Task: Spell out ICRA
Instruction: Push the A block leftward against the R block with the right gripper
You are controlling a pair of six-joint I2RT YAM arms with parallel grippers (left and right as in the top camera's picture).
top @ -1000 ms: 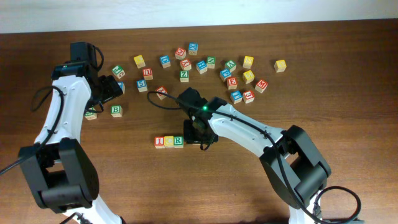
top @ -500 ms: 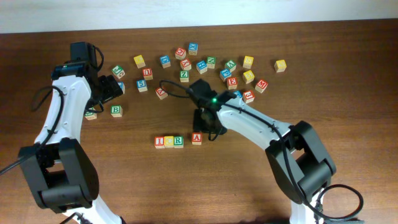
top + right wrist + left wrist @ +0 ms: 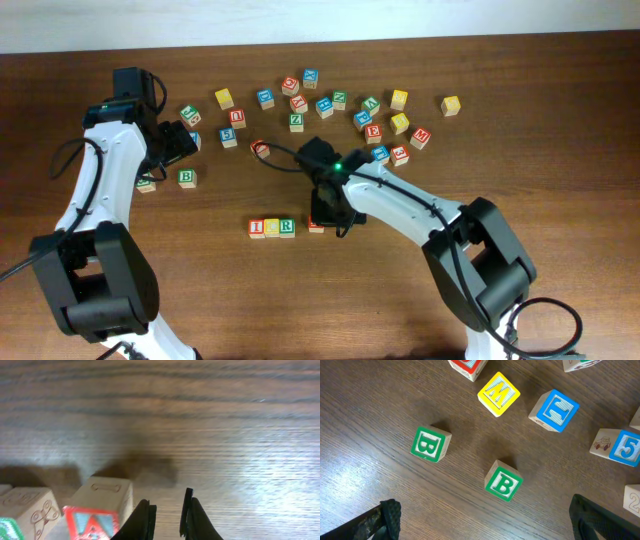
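Now the rt gripper [image 3: 167, 521] has its fingers almost together, thin gap, gripping nothing, w/ the A cube [image 3: 97, 516] on the table just beside it. Overhead: I cube [image 3: 257, 228], yellow cube [image 3: 272, 227] & R cube [image 3: 287, 226] sit in a tight row, A near R's end. Lt gripper [image 3: 482, 520] is spread wide, empty, above a green B cube [image 3: 503, 481].

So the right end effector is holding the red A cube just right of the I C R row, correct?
Not quite. The red A cube sits right of the I C R row, but the right end effector is not holding it. The right wrist view shows its fingers nearly closed on nothing, beside the cube.
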